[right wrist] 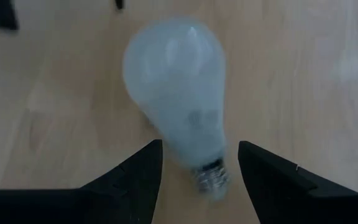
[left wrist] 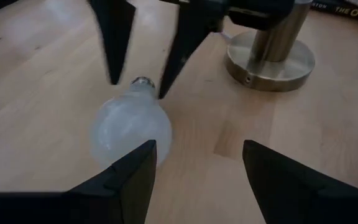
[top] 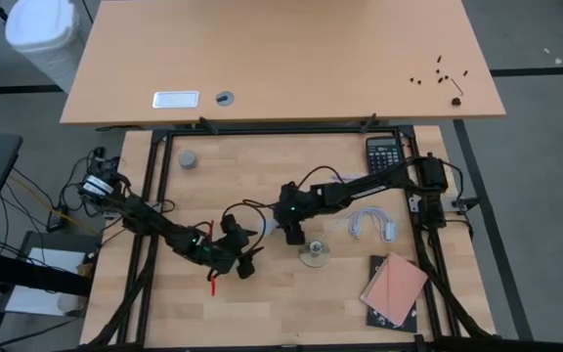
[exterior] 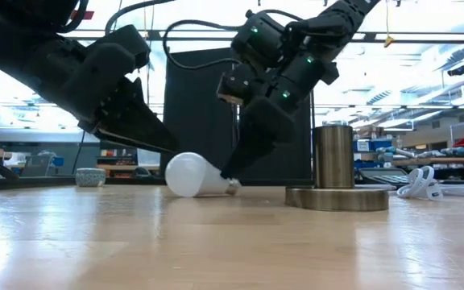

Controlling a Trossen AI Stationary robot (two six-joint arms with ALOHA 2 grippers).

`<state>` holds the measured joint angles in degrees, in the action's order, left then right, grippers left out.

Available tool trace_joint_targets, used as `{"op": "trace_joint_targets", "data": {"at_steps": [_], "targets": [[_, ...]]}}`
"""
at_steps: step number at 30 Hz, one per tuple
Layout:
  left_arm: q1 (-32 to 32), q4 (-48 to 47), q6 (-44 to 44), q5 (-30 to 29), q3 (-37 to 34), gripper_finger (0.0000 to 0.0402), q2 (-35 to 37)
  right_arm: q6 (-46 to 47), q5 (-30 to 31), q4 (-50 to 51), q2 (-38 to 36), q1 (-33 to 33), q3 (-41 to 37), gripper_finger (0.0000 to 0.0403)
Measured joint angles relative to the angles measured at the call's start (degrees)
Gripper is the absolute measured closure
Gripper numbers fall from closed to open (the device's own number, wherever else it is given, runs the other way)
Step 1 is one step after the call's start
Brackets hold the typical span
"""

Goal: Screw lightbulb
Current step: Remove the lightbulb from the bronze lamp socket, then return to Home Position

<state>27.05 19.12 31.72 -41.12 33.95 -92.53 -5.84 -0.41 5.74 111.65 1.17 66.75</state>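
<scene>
The white lightbulb (exterior: 193,176) lies on its side on the wooden table, its grey screw end (right wrist: 211,177) toward the lamp base (exterior: 334,173). My right gripper (right wrist: 201,146) slants down over it, open, one finger on each side of the bulb's neck and screw end, with gaps showing. My left gripper (left wrist: 197,146) is open at the bulb's round end (left wrist: 131,127), one finger just over the glass and the other beside it over bare wood. In the high view the two grippers meet mid-table, left (top: 247,259) and right (top: 291,235).
The lamp base (top: 313,256), a disc with an upright metal socket, stands just right of the bulb, its white cord (top: 371,225) coiled beyond. A calculator (top: 384,154) lies at the far right, a pink notebook (top: 395,288) near right, and a grey cap (top: 188,158) far left.
</scene>
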Motion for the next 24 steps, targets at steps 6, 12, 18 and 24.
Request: {"op": "trace_joint_targets", "data": {"at_steps": [6,12,18,24], "targets": [[1.4,3.0,-2.8,-1.1,-0.1,0.0159,0.0,-0.4,0.8,3.5,-1.6,0.1,2.5,0.0182],[2.1,2.7,-6.2,-0.8,0.1,0.0159,3.8,0.2,0.8,6.1,-8.3,0.0,2.9,0.0182],[2.4,-4.1,-9.4,2.6,-0.1,0.0159,12.2,4.5,0.8,9.3,-18.2,-2.6,-0.6,0.0182],[2.2,-5.1,-14.9,14.8,-0.2,0.0159,18.5,6.7,0.4,3.7,-30.7,-7.9,-12.6,0.0183]]}}
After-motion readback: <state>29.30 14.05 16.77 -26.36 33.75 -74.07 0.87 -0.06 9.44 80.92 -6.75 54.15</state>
